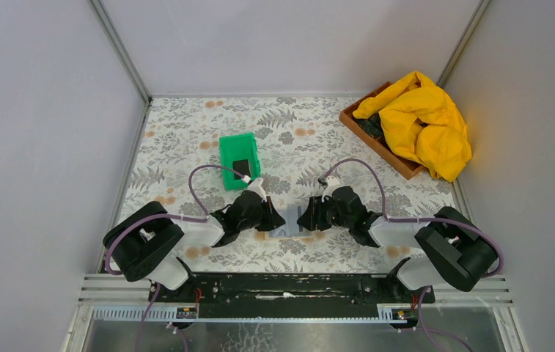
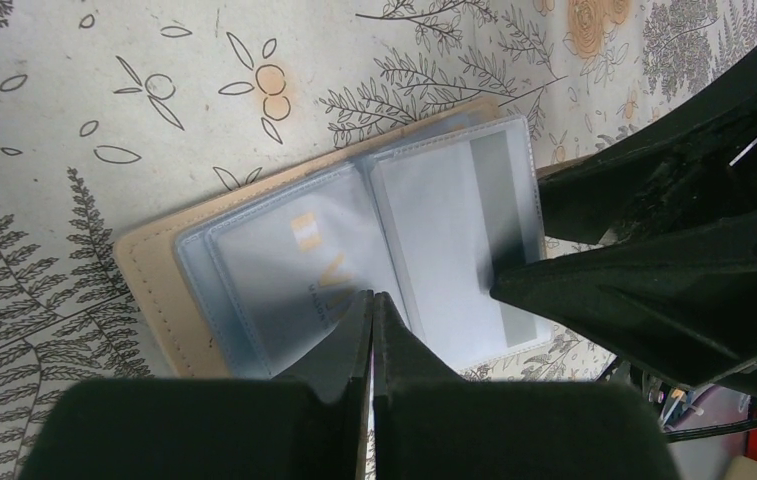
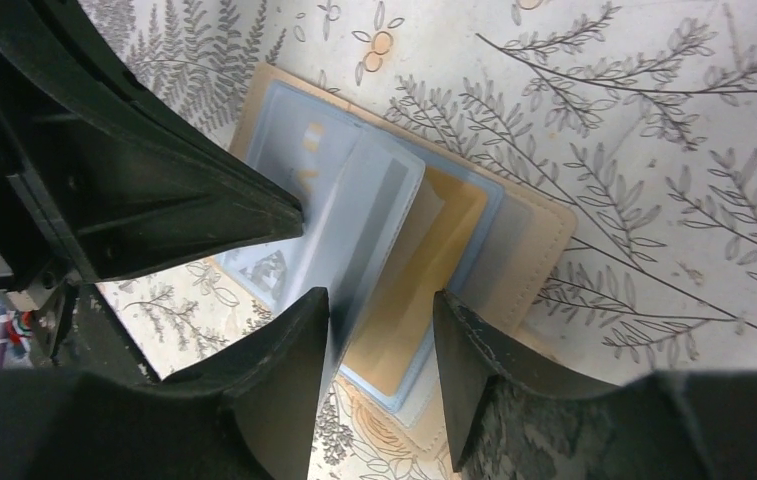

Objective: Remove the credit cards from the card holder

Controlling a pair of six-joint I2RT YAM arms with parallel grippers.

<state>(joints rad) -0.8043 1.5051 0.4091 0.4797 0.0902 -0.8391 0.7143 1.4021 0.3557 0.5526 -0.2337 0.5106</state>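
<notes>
**Card holder spread open between two grippers**

Starts just beyond the arm bases with the card holder point(image 1: 287, 226), lying open on the leaf-print table cover point(image 1: 186, 139), tan outer skin down and clear blue-grey pockets facing up.

Shows the left gripper point(image 2: 372, 300) at the holder's left side, closed tight with nothing between its fingers, the tips down on the holder's left pocket. Reveals through that pocket a pale card point(image 2: 299, 265) marked with small tan bars, tucked fully inside.

Puts the right gripper point(image 3: 382, 300) at the holder's right side, jaws partly apart and clamped on nothing. Has them straddling a loose clear leaf point(image 3: 369, 220) that rises from the holder's middle fold and tilts toward the left gripper. Cannot tell whether that leaf touches the finger nearest it. Shows a tan card point(image 3: 434, 250) seated in the pocket beneath the lifted leaf, on the holder's right half.

Finds, beyond the holder and a little to its left, a green bin point(image 1: 239, 155) standing apart from it, with a black card point(image 1: 242, 169) lying inside.

Ends farthest from the holder, toward the back right corner, with a wooden tray point(image 1: 377, 147) under a heaped yellow cloth point(image 1: 424, 121).
</notes>
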